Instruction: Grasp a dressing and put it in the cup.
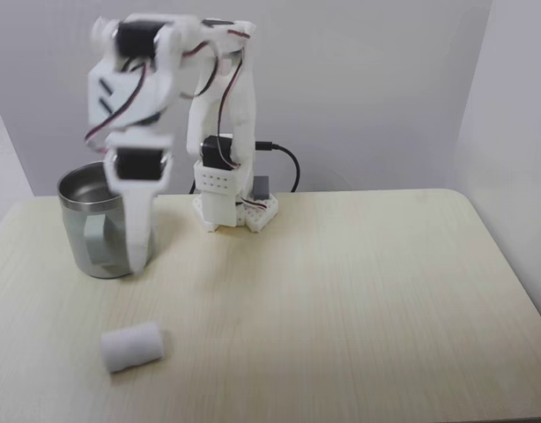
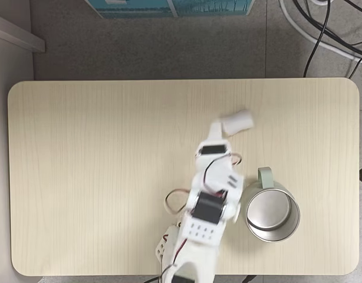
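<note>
Small white soft rolled dressing (image 1: 133,346) lies on pale wooden table (image 1: 359,300), near-left in a fixed view. White plastic gripper (image 1: 138,260) hangs beside brushed steel cup (image 1: 87,231); finger state unclear.

A white dressing (image 1: 132,346), a brushed-steel cup (image 1: 87,238) and a pale wood-grain counter (image 1: 359,300) are seen in both fixed views.
</note>
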### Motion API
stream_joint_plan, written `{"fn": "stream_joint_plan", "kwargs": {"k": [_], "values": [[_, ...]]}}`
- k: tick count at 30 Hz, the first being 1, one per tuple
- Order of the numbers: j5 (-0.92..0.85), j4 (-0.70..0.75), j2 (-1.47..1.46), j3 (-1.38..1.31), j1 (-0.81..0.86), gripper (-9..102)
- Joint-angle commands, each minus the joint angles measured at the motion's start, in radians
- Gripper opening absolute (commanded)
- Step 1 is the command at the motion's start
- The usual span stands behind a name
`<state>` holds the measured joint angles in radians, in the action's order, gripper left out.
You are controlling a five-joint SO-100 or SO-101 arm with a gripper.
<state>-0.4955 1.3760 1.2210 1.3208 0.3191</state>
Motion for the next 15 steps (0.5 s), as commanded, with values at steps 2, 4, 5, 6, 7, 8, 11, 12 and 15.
{"fn": "stream_joint_plan", "kwargs": {"k": [2, 4, 5, 6, 7, 8, 11, 12, 15], "values": [[-0.054, -0.138, 0.04, -0.12, 0.025, 32], [-0.064, -0.21, 0.098, -0.161, 0.031, 32], [-0.066, -0.239, 0.14, -0.167, 0.035, 32], [-0.067, -0.267, 0.189, -0.166, 0.04, 32], [-0.071, -0.291, 0.239, -0.161, 0.041, 33], [-0.074, -0.314, 0.288, -0.155, 0.043, 33], [-0.08, -0.368, 0.42, -0.133, 0.046, 33], [-0.081, -0.371, 0.459, -0.12, 0.048, 32], [-0.081, -0.337, 0.538, -0.049, 0.054, 32]]}}
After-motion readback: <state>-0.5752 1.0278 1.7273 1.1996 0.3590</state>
